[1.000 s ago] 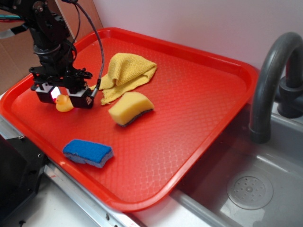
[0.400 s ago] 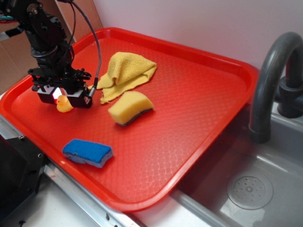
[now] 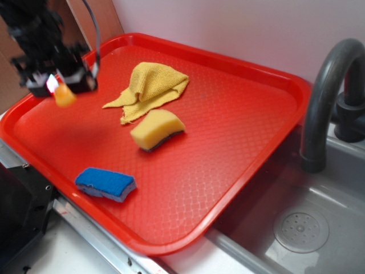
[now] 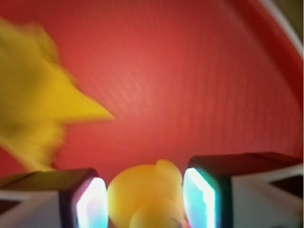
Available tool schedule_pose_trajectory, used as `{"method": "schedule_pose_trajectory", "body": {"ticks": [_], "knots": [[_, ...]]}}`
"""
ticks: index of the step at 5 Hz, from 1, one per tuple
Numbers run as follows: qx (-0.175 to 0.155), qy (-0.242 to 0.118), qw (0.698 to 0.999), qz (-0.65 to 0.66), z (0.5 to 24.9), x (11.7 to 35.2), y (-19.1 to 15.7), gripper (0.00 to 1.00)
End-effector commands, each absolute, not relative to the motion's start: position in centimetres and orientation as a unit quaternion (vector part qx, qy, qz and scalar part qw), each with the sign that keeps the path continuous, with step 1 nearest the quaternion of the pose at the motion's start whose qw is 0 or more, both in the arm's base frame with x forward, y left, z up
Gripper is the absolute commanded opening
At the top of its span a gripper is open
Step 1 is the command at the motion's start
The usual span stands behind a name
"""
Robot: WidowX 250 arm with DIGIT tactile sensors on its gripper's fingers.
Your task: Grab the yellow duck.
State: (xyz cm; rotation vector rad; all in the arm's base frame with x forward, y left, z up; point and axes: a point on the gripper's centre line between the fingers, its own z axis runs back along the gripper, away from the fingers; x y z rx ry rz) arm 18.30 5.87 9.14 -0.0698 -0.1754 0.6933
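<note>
Tool (image 3: 57,87) around 1 yellow duck (image 4: 145,197)

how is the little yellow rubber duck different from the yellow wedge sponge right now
The tiny yellow rubber duck is far smaller than the yellow wedge-shaped sponge. The duck is held between the tool fingers, up off the red plastic tray; the sponge lies flat on the tray. The sponge has a dark underside; the duck shows none. Both are yellow.

Even, bright light throughout; the wrist view is heavily motion-blurred, the exterior perhaps only around the hand (image 3: 57,85).
</note>
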Motion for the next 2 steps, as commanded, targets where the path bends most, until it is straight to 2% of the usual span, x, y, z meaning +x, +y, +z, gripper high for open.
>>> {"method": "schedule_pose_trajectory", "body": {"ticks": [1,2], "knots": [[-0.108,-0.178,0.927,0.311,19.6,18.2,4.1,0.0],[-0.147,-0.143,0.94,0.272,24.7,18.2,3.4,0.0]]}}
